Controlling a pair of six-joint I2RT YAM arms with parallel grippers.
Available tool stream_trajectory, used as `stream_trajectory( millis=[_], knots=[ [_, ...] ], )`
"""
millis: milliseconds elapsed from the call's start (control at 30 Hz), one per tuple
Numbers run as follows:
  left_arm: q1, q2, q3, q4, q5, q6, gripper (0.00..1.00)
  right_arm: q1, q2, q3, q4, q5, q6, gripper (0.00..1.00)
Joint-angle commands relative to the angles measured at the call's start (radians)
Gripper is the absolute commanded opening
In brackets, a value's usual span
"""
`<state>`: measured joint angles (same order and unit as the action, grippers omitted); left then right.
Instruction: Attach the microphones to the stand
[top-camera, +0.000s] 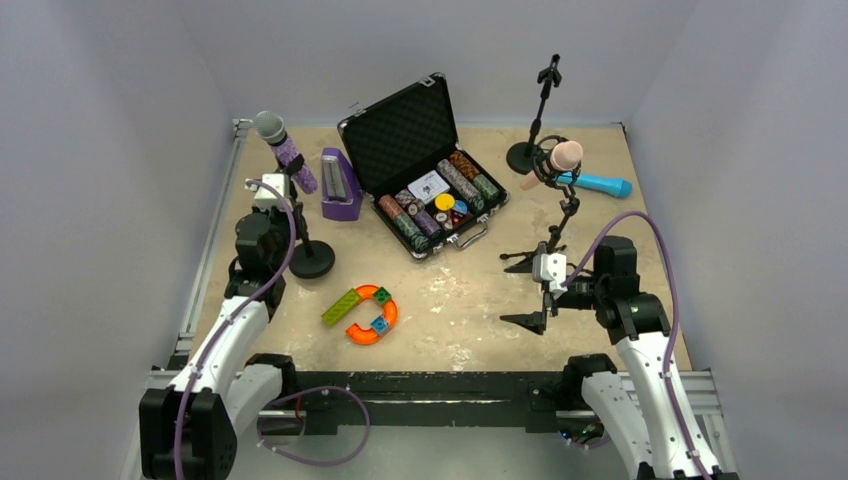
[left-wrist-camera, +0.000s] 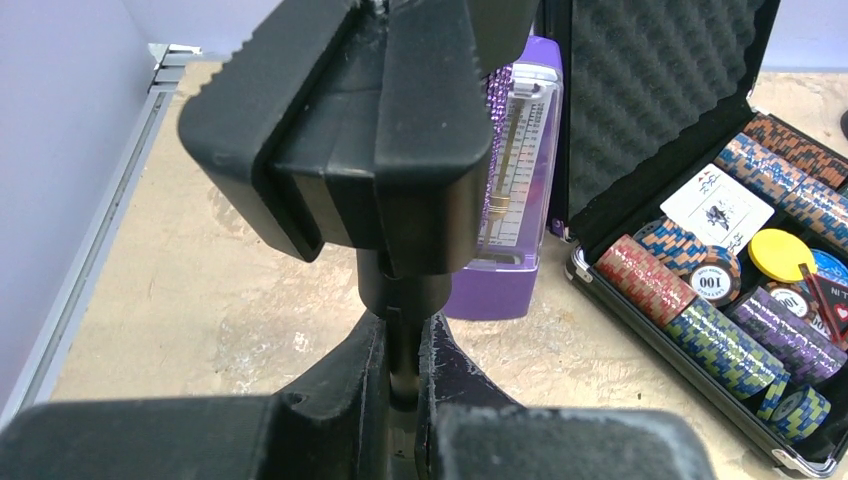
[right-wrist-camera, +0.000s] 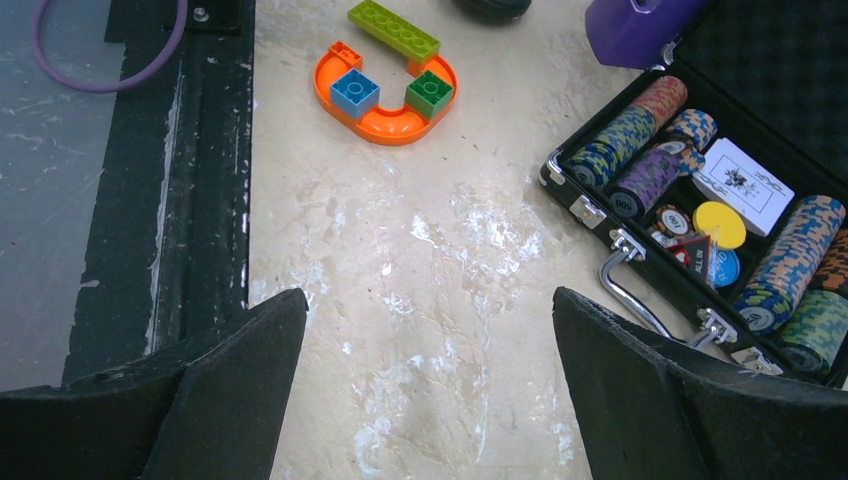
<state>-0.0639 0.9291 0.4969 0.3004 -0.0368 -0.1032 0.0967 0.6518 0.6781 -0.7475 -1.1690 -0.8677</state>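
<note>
While left jaws clamp stand (top-camera: 312, 260), purple microphone (top-camera: 285, 150) above (tilted).

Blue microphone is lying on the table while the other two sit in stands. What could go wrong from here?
1. The blue microphone lies just behind the pink microphone's stand; the open right gripper, reaching past, might knock that stand over.
2. The left gripper is shut on the pole of the purple microphone's stand; a tug could tip it onto the metronome close beside.
</note>
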Motion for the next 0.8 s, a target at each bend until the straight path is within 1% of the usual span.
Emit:
stream_trajectory(
  millis=[0, 300, 533, 767],
  knots=[
    [0.023, 0.000, 0.020, 0.235, 0.015, -0.023, 0.00, -0.003, -0.004, -0.006, 0.002, 0.002, -0.014, 0.96],
    [0.041, 0.082, 0.017, 0.291, 0.024, -0.021, 0.00, -0.005, -0.010, -0.008, -0.001, 0.000, -0.017, 0.96],
    [0.043, 0.155, 0.027, 0.383, 0.078, 0.013, 0.00, -0.005, -0.012, -0.008, -0.003, 0.001, -0.017, 0.96],
    [0.043, 0.190, 0.034, 0.397, 0.103, 0.003, 0.00, -0.004, -0.006, -0.007, -0.001, 0.002, -0.017, 0.96]
  ],
)
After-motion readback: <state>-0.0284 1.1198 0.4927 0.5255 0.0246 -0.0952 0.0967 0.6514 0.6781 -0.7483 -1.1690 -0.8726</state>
